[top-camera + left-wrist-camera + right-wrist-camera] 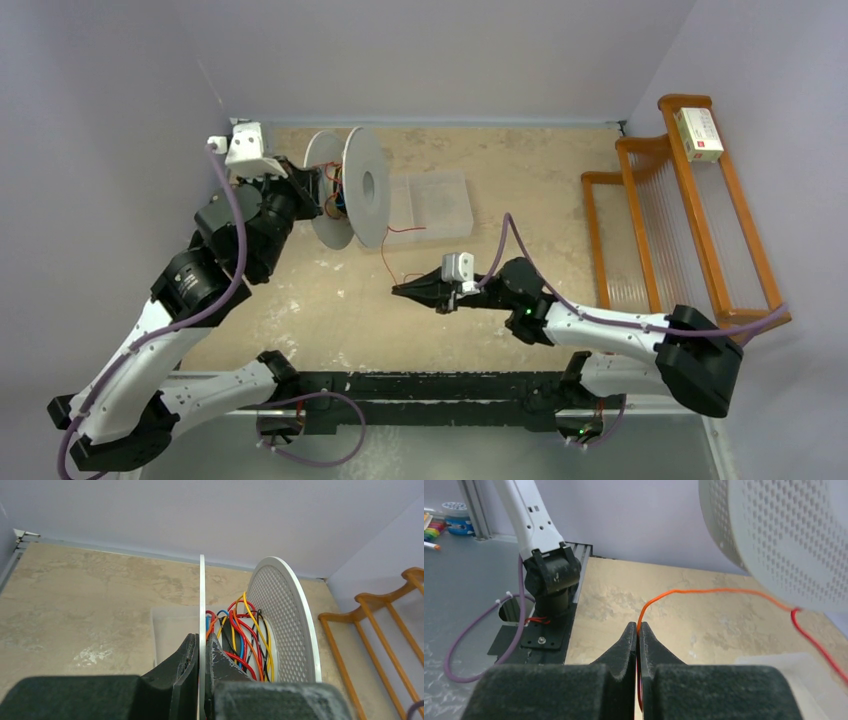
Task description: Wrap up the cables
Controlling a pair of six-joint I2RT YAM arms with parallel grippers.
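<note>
The grey double-disc spool (356,188) is in the air well above the table, held up by my left gripper (324,198). In the left wrist view that gripper (201,647) is shut on the rim of the thin near disc (202,595). Red, orange, yellow, blue and black wires (242,640) are wound between it and the perforated disc (285,625). A thin red-orange cable (384,256) hangs from the spool to my right gripper (398,290). That gripper (638,630) is shut on the cable (704,591), which arcs up to the perforated disc (784,535).
A clear plastic tray (437,205) lies just right of the spool. A wooden rack (680,230) stands along the right wall with a small red-and-white box (698,133) on top. The left arm's base (551,575) shows in the right wrist view.
</note>
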